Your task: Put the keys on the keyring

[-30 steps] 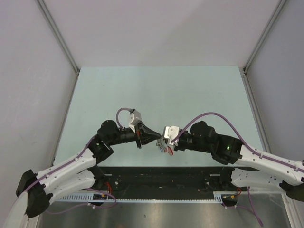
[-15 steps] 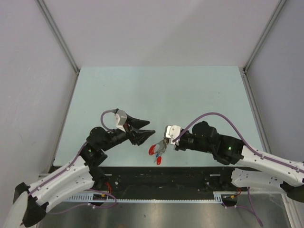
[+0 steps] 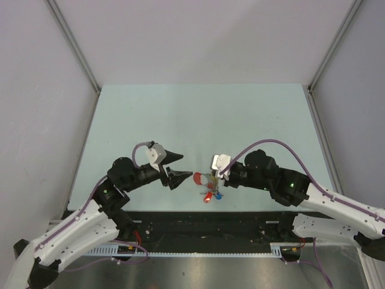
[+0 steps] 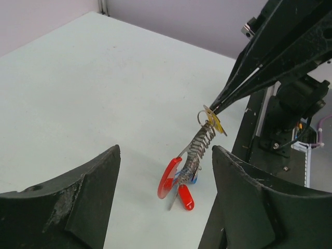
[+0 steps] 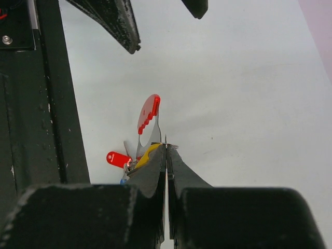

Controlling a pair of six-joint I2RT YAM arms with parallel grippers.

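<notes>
My right gripper [image 3: 212,178] is shut on the keyring [image 4: 199,148], pinching its small metal ring at the top, well above the table [image 3: 198,114]. The grey coiled strap hangs down to a red curved end piece [image 4: 167,178] clear of the table. The keys hang in the same bundle: a yellow head [image 4: 216,123] by the fingertips, a red head [image 4: 185,197] and a blue head [image 4: 193,179] low down. In the right wrist view the gripper [image 5: 166,148] is shut, with the yellow key [image 5: 147,154] beside its tip. My left gripper [image 3: 187,165] stands open to the bundle's left, holding nothing [image 4: 163,207].
The black base rail [image 3: 198,220] runs along the table's near edge, in front of the hanging bundle, and the arms' bases stand on it. Grey walls close off the table on the left, right and far sides.
The left gripper has opened, let go of the bundle and drawn back to the left. The keyring with the keys now hangs from the right gripper alone.
</notes>
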